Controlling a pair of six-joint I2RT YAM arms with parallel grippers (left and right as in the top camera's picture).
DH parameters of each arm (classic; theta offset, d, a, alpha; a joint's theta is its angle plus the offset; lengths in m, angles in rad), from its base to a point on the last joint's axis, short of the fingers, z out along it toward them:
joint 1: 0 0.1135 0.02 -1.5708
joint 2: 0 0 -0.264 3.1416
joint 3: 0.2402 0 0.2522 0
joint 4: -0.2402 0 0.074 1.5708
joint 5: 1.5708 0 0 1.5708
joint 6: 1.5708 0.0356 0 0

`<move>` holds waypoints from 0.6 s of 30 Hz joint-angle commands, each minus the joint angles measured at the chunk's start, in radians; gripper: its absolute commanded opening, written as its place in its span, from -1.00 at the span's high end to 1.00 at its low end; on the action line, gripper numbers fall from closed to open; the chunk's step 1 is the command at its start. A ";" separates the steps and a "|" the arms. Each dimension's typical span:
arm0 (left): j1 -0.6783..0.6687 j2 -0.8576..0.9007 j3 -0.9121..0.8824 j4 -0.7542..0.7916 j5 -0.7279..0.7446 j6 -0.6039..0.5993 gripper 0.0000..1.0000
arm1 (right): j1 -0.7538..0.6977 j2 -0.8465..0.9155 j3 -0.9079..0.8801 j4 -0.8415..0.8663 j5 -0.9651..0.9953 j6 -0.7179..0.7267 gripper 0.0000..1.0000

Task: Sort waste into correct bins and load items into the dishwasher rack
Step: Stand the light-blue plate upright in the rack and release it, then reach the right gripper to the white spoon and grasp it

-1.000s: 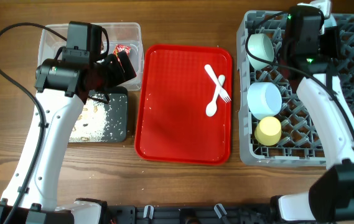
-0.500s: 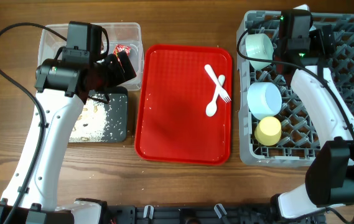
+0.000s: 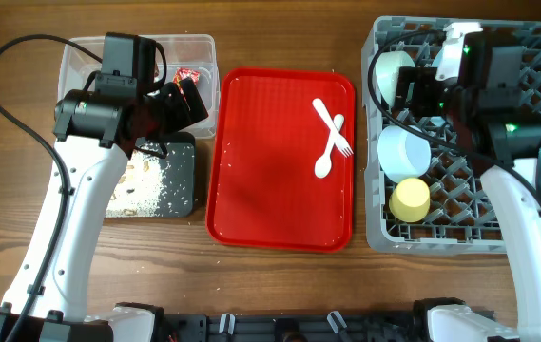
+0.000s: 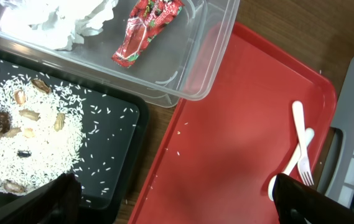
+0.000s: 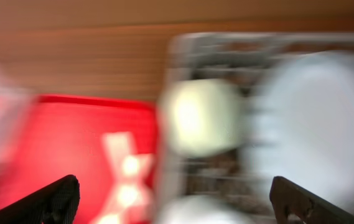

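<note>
Under the right fingers (image 5: 55,196), which stood spread wide with nothing between them, the grey rack (image 3: 446,226) already held most of the dishes. Left of those fingers lay the red tray (image 3: 270,180), bare but for the cutlery. Just ahead of the left fingers (image 4: 46,202), likewise spread and empty, sat the clear tub (image 4: 208,56), and directly beneath them the black tray (image 4: 117,134).

A large pale shape (image 5: 316,118) to the right of the right fingers may have been the plate. The wrist view was too blurred to tell, and from above the arm hid that part of the rack. One bowl (image 3: 387,76) stood in the rack just beside the right fingers. A second bowl (image 3: 403,152) sat a little nearer the robot, and the yellow cup (image 3: 410,199) nearer again.

The spoon (image 3: 322,169) and fork (image 3: 323,112) lay crossed on the red tray, between the two pairs of fingers and well apart from both. Ahead of the left fingers, the tissue (image 4: 65,18) and the red wrapper (image 4: 145,31) lay inside the tub. The scraps (image 4: 21,124), white grains mixed with brown bits, were spread in the black tray below.

By this showing the waste looked fully sorted and the loading nearly done. Only the spoon and fork seemed left to go into the rack.
</note>
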 commanded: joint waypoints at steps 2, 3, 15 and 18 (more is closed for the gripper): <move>0.003 -0.013 0.010 0.002 -0.006 0.001 -1.00 | 0.045 0.046 -0.009 -0.014 -0.407 0.268 -0.96; 0.003 -0.013 0.010 0.002 -0.006 0.001 -1.00 | 0.061 0.056 -0.014 -0.016 -0.384 0.283 -0.96; 0.003 -0.013 0.010 0.002 -0.006 0.001 -1.00 | 0.371 0.317 -0.039 -0.093 0.074 0.520 -0.78; 0.003 -0.013 0.010 0.002 -0.006 0.001 -1.00 | 0.377 0.414 -0.040 -0.102 0.097 0.609 -0.49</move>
